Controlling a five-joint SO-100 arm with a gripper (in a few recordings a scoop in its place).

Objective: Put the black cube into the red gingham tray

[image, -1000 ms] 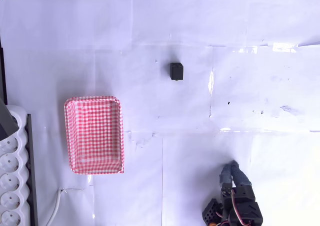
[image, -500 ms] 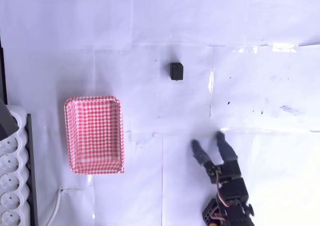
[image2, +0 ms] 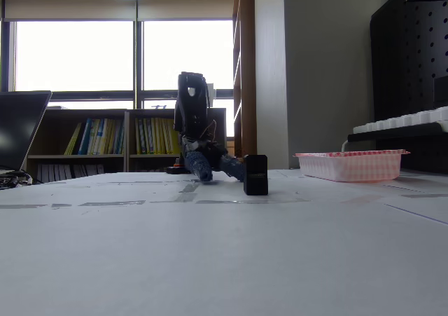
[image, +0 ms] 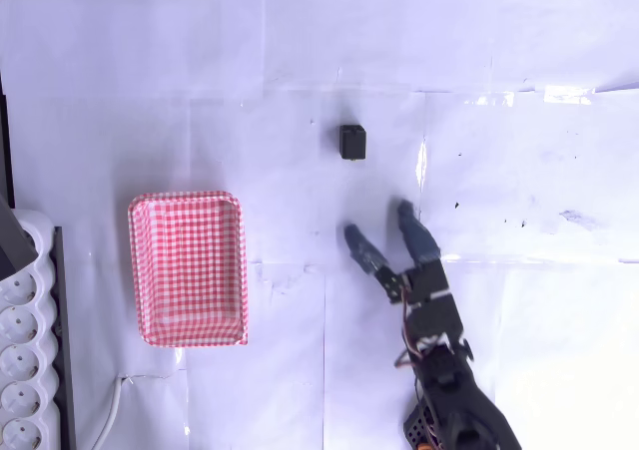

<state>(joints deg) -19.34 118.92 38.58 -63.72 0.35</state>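
The end effector (image: pixel 379 223), black with two blue-grey fingers (image: pixel 417 232), hovers low over the white paper-covered table (image: pixel 499 71) with its jaws spread wide and nothing between them. In the overhead view, the small matte black cube (image: pixel 351 142) sits on the table above the fingertips and slightly to their left, near but apart from them. The rectangular red-and-white gingham tray (image: pixel 189 268) with a raised rim lies well to the left of the end effector. In the fixed view, the cube (image2: pixel 255 174) stands in front of the end effector (image2: pixel 218 169), with the tray (image2: pixel 348 165) off to the right.
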